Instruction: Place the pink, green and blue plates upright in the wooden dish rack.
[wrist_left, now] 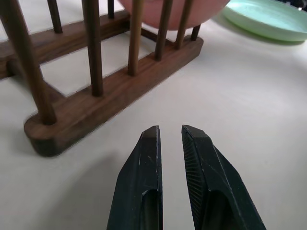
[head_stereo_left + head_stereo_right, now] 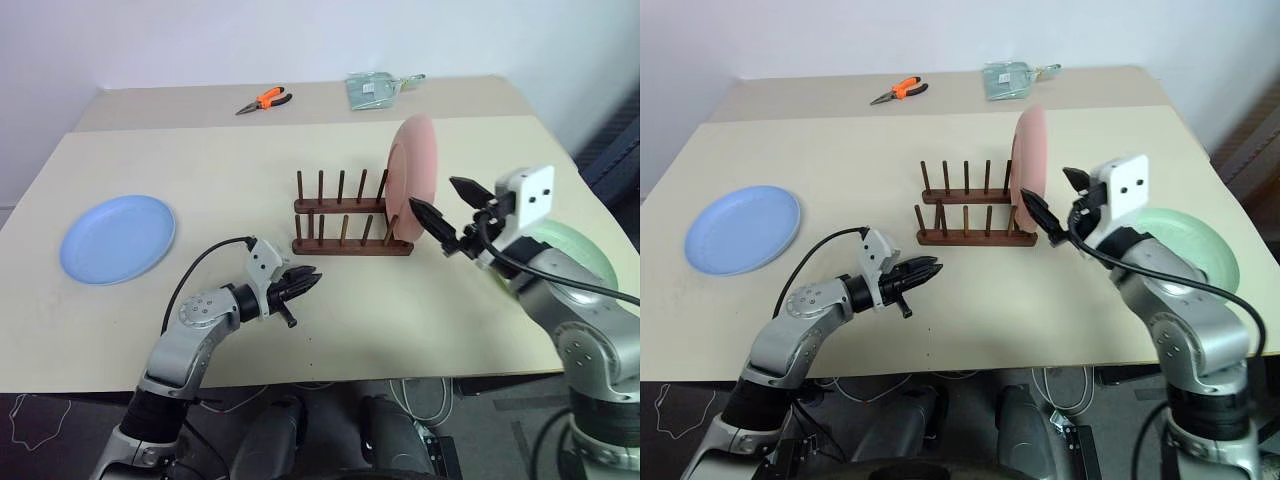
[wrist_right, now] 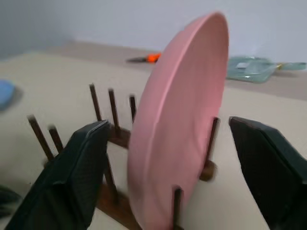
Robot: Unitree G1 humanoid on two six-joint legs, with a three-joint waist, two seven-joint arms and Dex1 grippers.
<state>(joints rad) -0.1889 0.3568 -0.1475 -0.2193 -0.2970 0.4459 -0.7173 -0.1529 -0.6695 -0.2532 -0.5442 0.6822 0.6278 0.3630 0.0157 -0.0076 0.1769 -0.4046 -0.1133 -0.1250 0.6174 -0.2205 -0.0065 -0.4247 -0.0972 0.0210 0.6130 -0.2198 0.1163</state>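
The pink plate (image 2: pixel 413 175) stands upright in the right-hand end slot of the wooden dish rack (image 2: pixel 345 225), leaning slightly. My right gripper (image 2: pixel 450 202) is open just right of it, and in the right wrist view its fingers (image 3: pixel 72 177) straddle the plate's rim (image 3: pixel 177 143) without touching. The green plate (image 2: pixel 580 250) lies flat at the table's right, partly hidden behind my right arm. The blue plate (image 2: pixel 118 238) lies flat at the far left. My left gripper (image 2: pixel 305 283) hovers low in front of the rack's left end (image 1: pixel 110 91), shut and empty.
Orange-handled pliers (image 2: pixel 265 100) and a clear greenish packet (image 2: pixel 375 90) lie on the far table beyond the rack. The rack's other slots, left of the pink plate, hold nothing. The table's front edge is crossed by both arms.
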